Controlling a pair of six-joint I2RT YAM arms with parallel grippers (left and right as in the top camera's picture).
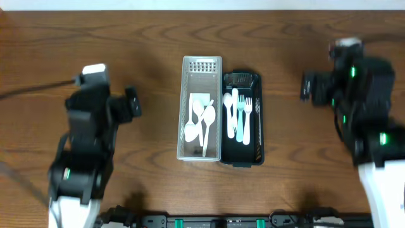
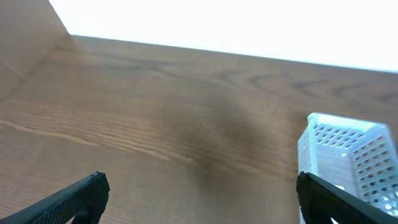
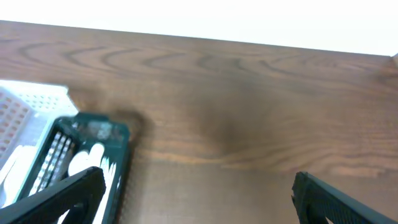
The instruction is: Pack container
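A white perforated basket (image 1: 201,64) stands mid-table and holds white spoons (image 1: 204,119). A dark green basket (image 1: 255,81) sits against its right side and holds white and pale blue forks and spoons (image 1: 238,115). My left gripper (image 1: 131,102) is open and empty, left of the white basket (image 2: 348,149). My right gripper (image 1: 306,85) is open and empty, right of the dark green basket (image 3: 118,134). Both wrist views show wide-apart fingers above the table: the left (image 2: 202,190) and the right (image 3: 198,190).
The wooden table (image 1: 145,44) runs to a pale back edge. A black rail (image 1: 221,221) lies along the front edge between the arm bases.
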